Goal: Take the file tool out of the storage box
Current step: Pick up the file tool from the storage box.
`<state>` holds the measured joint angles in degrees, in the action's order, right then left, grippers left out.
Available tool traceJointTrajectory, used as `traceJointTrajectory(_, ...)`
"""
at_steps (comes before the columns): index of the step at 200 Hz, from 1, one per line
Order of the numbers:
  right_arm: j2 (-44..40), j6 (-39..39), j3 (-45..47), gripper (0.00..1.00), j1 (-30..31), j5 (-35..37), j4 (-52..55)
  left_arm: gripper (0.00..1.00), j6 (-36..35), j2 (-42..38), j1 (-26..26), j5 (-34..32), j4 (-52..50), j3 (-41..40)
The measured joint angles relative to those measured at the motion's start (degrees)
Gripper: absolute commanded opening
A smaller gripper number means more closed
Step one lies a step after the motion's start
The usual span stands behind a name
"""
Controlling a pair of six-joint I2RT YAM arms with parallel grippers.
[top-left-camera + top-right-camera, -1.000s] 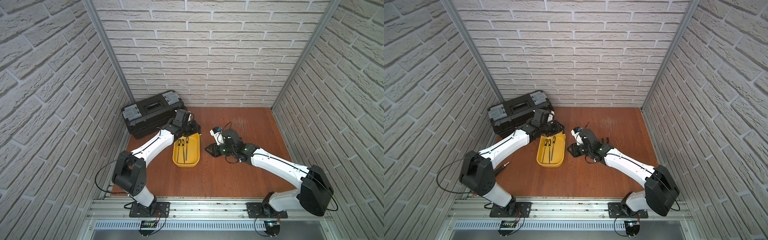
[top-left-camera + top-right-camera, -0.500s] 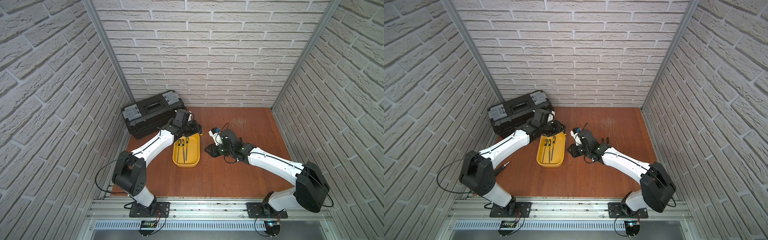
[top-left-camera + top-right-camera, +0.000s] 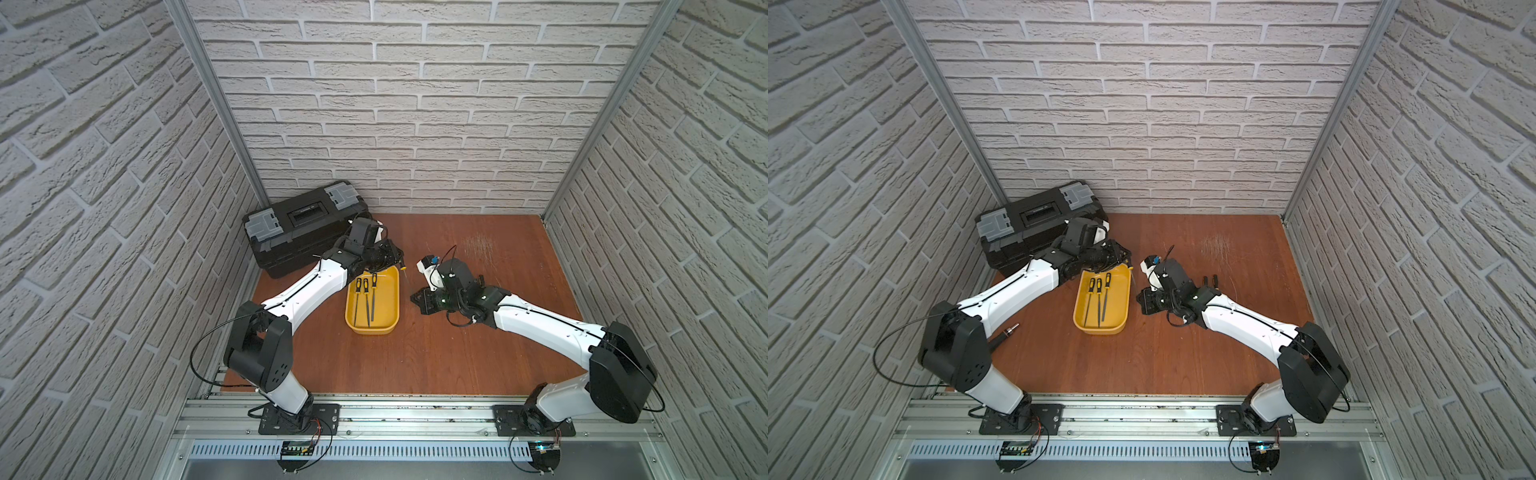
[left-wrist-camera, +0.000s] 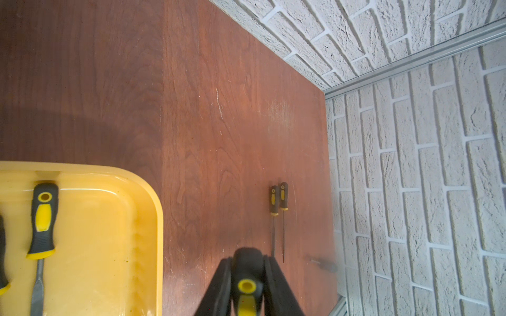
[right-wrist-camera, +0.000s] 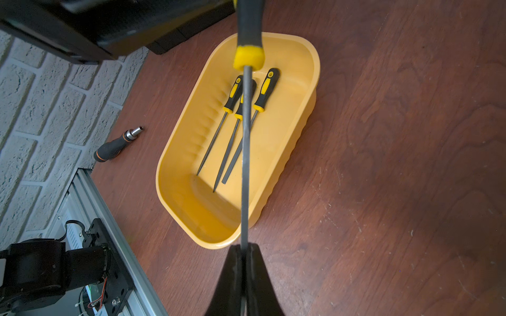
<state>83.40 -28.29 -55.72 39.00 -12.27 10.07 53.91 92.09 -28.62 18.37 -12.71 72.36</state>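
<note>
- Your left claw (image 4: 247, 264) squeezes the black handle of the file (image 5: 245, 164).
- Your right claw (image 5: 243, 255) pinches its thin metal end.
- Three other files (image 5: 227, 150) lie in the yellow storage box (image 5: 298, 82).

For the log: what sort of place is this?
Most likely a robot test cell dressed as a workshop bay: brick-pattern wall panels in aluminium framing, two robot arms bolted to a rail beside a wood-look tabletop, plus a black toolbox and a yellow tub of files.
</note>
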Motion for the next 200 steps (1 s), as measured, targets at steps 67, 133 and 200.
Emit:
traceJointTrajectory(67, -0.5, 0.4, -0.3, 0.03, 0.2, 2.9, 2.1, 0.60, -0.8, 0.0, 0.8, 1.1, -0.2, 0.2)
traceJointTrajectory(133, -4.5, -0.7, -2.2, 0.03, 0.2, 15.8, 13.5, 0.72, -9.8, 0.9, 3.2, 1.5, -11.0, 8.8)
traceJointTrajectory(200, -5.0, -5.9, -2.2, 0.03, 0.2, 29.3, 23.2, 0.88, -19.2, 3.3, 3.8, -0.3, -22.9, 10.8)
